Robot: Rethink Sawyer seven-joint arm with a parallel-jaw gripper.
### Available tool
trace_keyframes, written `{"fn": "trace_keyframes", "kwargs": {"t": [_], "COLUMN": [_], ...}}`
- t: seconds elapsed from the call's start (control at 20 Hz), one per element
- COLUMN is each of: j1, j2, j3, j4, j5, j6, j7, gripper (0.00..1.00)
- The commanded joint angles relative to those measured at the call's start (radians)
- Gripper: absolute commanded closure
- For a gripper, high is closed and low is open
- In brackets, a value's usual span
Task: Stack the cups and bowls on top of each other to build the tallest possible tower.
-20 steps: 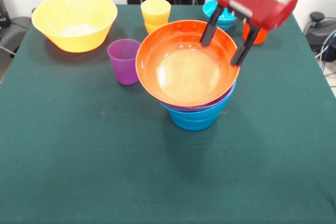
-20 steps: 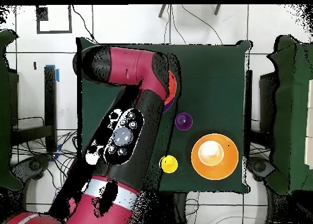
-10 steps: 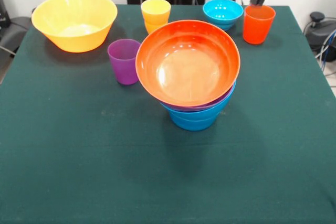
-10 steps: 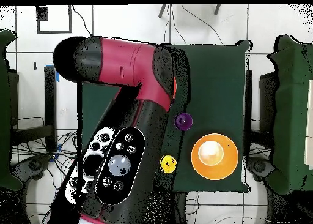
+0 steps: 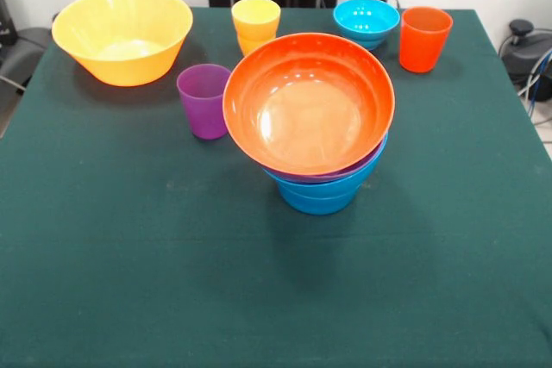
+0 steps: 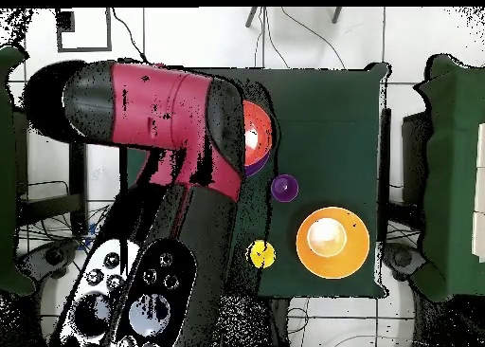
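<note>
The tower stands mid-table: a wide orange bowl point(image 5: 309, 102), tilted toward the camera, rests on a purple bowl point(image 5: 366, 164), which sits on blue bowls point(image 5: 317, 196). Around it are a purple cup point(image 5: 204, 99), a yellow cup point(image 5: 255, 23), an orange cup point(image 5: 425, 38), a small cyan bowl point(image 5: 366, 21) and a large yellow bowl point(image 5: 122, 34). From above, the orange bowl point(image 6: 257, 135) peeks out beside the arm point(image 6: 156, 120), with the purple cup point(image 6: 283, 186), yellow cup point(image 6: 262, 255) and yellow bowl point(image 6: 332, 241) nearby. Neither view shows my gripper.
The dark green table point(image 5: 129, 256) runs wide in front of the tower. In the overhead view the red and black arm covers the table's left half, hiding the cyan bowl and the orange cup. Cables lie on the floor point(image 5: 528, 49) off the table's right side.
The open gripper has lifted off the orange bowl's rim and gone out of the top of the front view. Overhead, the arm has risen and swung left. The tower has not moved.
</note>
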Motion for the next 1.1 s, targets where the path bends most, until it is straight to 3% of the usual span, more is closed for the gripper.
{"fn": "trace_keyframes", "kwargs": {"t": [0.05, 0.4, 0.8, 1.1], "j1": [0.025, 0.032, 0.080, 0.094], "j2": [0.025, 0.036, 0.081, 0.097], "j3": [0.108, 0.110, 0.102, 0.090], "j4": [0.164, 0.173, 0.196, 0.202], "j5": [-0.013, 0.002, 0.046, 0.064], "j6": [0.050, 0.033, -0.054, -0.080], "j7": [0.113, 0.136, 0.251, 0.259], "gripper": [0.00, 0.00, 0.00, 0.00]}}
